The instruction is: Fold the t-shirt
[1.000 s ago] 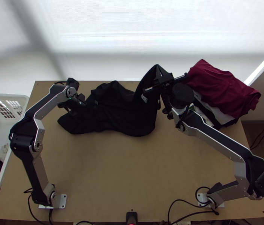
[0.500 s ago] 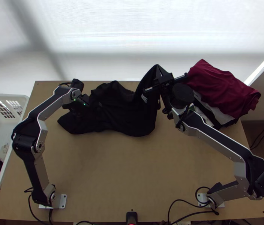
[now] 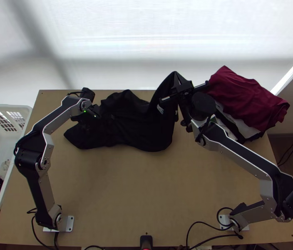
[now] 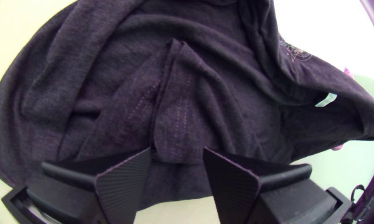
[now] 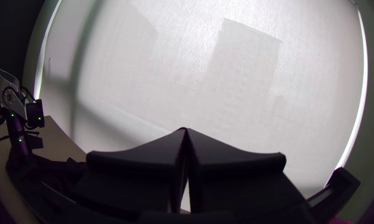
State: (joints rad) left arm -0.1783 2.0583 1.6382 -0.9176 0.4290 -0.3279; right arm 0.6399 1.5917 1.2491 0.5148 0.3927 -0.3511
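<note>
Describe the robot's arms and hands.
The left arm and right arm have silver-grey links, black joints and black cables at the base. The left hand and right hand have wide black fingers, finely ribbed on the left hand. Green lights dot the left arm.

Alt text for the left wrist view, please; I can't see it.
The left claw, fingers apart, faces a dark T-shirt lying in rumpled folds, with rows of stitching near the middle and a small white tag farther out. Light tabletop shows past the cloth's edge.
</note>
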